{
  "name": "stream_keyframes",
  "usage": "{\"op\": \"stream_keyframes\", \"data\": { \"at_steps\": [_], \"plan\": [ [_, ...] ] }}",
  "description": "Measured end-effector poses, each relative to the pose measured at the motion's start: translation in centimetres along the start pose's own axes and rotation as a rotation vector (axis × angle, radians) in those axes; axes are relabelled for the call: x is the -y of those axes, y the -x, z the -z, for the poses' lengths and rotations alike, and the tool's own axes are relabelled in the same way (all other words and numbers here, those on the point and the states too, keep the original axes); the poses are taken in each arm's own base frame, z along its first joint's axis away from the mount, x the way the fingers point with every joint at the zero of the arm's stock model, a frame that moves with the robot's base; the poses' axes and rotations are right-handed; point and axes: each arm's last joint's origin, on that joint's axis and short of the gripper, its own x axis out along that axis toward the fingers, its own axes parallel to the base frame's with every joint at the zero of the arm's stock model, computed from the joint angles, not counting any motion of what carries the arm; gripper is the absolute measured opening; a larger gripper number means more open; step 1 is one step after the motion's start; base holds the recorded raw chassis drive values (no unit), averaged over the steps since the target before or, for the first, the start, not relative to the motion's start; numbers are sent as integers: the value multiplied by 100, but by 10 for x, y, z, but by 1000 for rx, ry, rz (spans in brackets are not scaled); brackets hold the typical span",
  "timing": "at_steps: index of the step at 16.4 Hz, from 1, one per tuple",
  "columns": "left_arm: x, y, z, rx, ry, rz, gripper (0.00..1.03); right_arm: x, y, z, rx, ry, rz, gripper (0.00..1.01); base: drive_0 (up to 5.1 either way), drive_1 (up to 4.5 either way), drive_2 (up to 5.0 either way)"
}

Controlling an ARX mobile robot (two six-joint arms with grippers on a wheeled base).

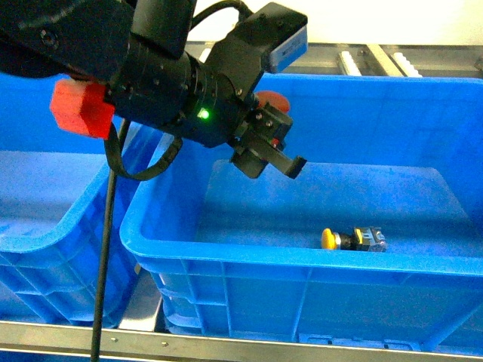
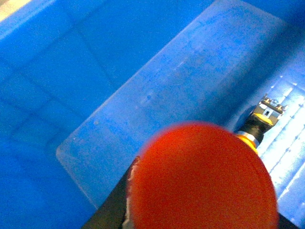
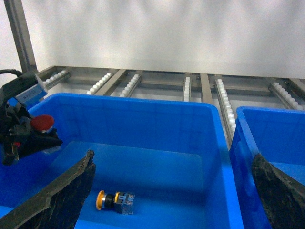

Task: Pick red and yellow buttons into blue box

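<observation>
My left gripper [image 1: 273, 147] is opening around the red button [image 1: 273, 102], up above the blue box [image 1: 226, 260]. The yellow button [image 1: 353, 240] already lies on the box floor. Next I should open fully and drop it in.

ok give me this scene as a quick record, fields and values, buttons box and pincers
red button: held in the left pincer, above the inside of the blue box
yellow button: lying on its side on the box floor, near the front wall
blue box: holds the yellow button only
left pincer: opening around the red button, over the box's left part
right pincer: open, holding nothing, in front of the box
neighbouring bins: one blue bin on the left, another on the right
task state: yellow in, red not yet released
</observation>
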Motion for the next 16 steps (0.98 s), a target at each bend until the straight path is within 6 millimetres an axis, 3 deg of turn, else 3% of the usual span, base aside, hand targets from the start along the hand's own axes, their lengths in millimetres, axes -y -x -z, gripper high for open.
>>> {"op": "stream_keyframes", "data": {
  "at_steps": [6, 7, 8, 9, 10, 13, 16],
  "plan": [
    [1, -3, 5, -6, 36, -10, 58, 0, 0, 0, 0, 0, 0, 98, 0, 0, 0],
    [1, -3, 6, 6, 41, -26, 73, 0, 0, 0, 1, 0, 0, 98, 0, 0, 0],
    [-4, 8, 10, 79, 39, -72, 98, 0, 0, 0, 1, 0, 0, 98, 0, 0, 0],
    [-36, 84, -19, 373, 58, -285, 98, 0, 0, 0, 0, 0, 0, 98, 0, 0, 0],
    [-34, 147, 1, 483, 127, -476, 98, 0, 0, 0, 0, 0, 0, 98, 0, 0, 0],
    [-6, 194, 44, 448, 257, -624, 98, 0, 0, 0, 0, 0, 0, 98, 0, 0, 0],
    [35, 231, 69, 454, 311, -740, 98, 0, 0, 0, 0, 0, 0, 98, 0, 0, 0]
  ]
}}
